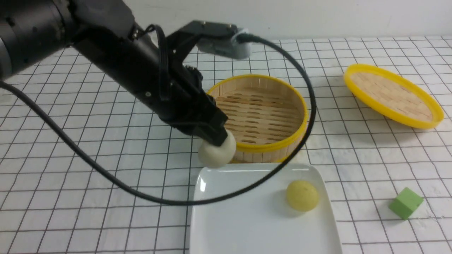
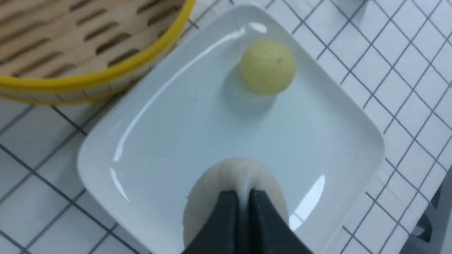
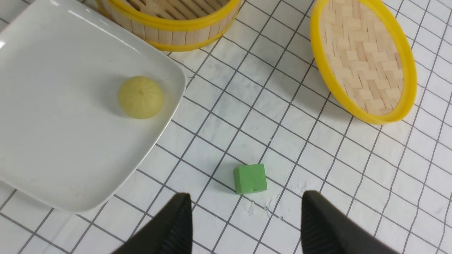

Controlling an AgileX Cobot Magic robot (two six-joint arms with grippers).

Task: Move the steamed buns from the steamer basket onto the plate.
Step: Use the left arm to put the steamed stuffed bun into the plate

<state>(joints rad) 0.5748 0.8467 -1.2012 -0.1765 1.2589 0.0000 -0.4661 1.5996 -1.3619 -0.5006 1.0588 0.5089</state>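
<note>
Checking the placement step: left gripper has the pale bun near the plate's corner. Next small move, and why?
Probably shift inward over the bare plate and lower before opening. The left gripper is shut on the pale bun, which hangs over the plate's far-left corner near the rim; the yellow bun sits to the right, clear of that path.

My black left arm (image 1: pixel 116 60) has a long cable (image 1: pixel 176 203) and a grey box (image 1: pixel 226 47), maybe a camera. My right gripper (image 3: pixel 246 194) is black.
</note>
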